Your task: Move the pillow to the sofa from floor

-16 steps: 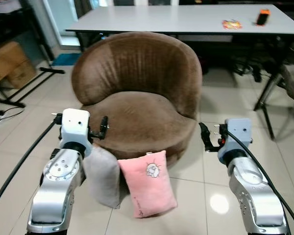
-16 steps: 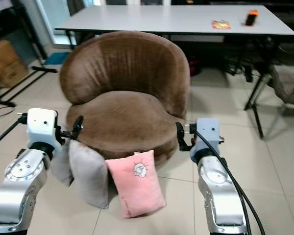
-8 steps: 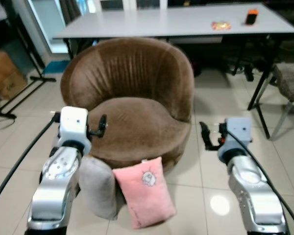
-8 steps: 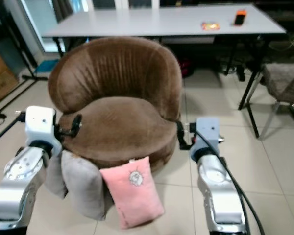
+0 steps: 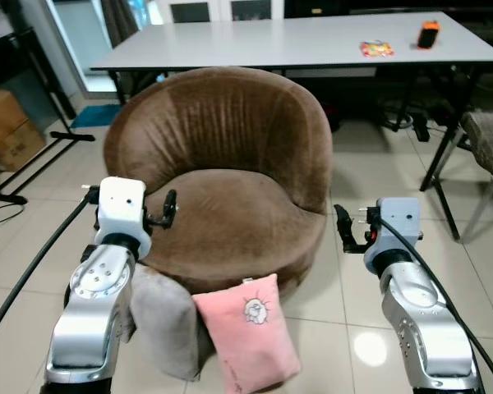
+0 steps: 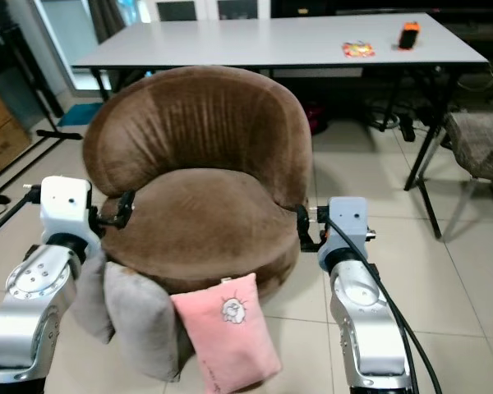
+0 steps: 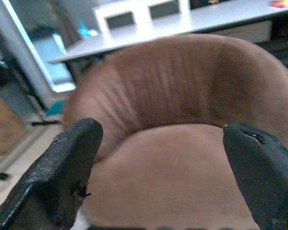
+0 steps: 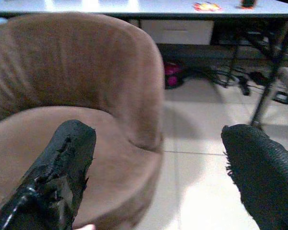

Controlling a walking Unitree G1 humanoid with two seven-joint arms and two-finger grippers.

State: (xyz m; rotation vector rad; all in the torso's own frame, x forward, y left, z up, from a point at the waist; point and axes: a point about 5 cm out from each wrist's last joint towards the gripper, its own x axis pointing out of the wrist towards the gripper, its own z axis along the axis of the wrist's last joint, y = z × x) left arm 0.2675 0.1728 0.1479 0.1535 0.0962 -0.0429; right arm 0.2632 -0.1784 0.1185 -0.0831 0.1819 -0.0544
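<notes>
A pink pillow point(image 5: 246, 332) with a small white print stands on the tiled floor, leaning against the front of the round brown sofa point(image 5: 230, 213). A grey pillow point(image 5: 164, 320) leans beside it, to its left. My left gripper point(image 5: 168, 209) hovers open over the sofa seat's left edge, above the grey pillow. To the right of the sofa my right gripper point(image 5: 343, 228) is held open above the floor. Both grippers hold nothing, and the wrist views show their fingers spread wide toward the sofa.
A long grey table point(image 5: 296, 41) stands behind the sofa with an orange item point(image 5: 428, 33) and a colourful packet point(image 5: 376, 49) on it. A chair point(image 5: 489, 135) sits at the right, cardboard boxes point(image 5: 4, 123) at the left. Bare tiles lie right of the pillows.
The whole picture has shifted as the camera moved. Both arms have moved along too, with open fingers, and the pillows rest where they were against the sofa.
</notes>
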